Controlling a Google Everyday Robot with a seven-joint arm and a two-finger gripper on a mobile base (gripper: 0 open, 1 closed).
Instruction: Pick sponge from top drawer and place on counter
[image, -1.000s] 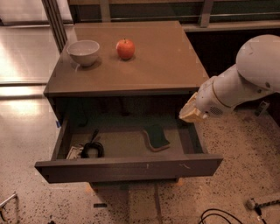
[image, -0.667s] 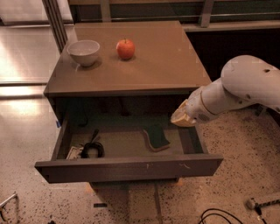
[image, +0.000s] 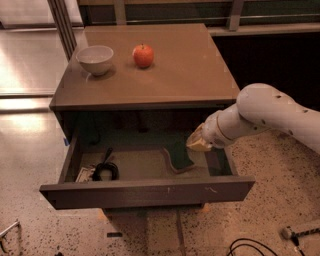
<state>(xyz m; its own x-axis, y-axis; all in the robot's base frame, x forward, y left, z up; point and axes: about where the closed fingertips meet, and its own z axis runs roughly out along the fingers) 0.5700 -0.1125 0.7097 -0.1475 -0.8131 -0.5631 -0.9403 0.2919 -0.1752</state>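
Reaching into the open top drawer (image: 145, 192), pincer (image: 199, 142) just beside the sponge (image: 179, 156) lying inside, grip state impossible to tell; approach step, likely calling next for settling squarely over the sponge.

The counter (image: 190, 75) carries a white bowl (image: 95, 59) at far left, a red apple (image: 143, 55) right of it; the gripper (image: 199, 143) hangs below its near right edge.
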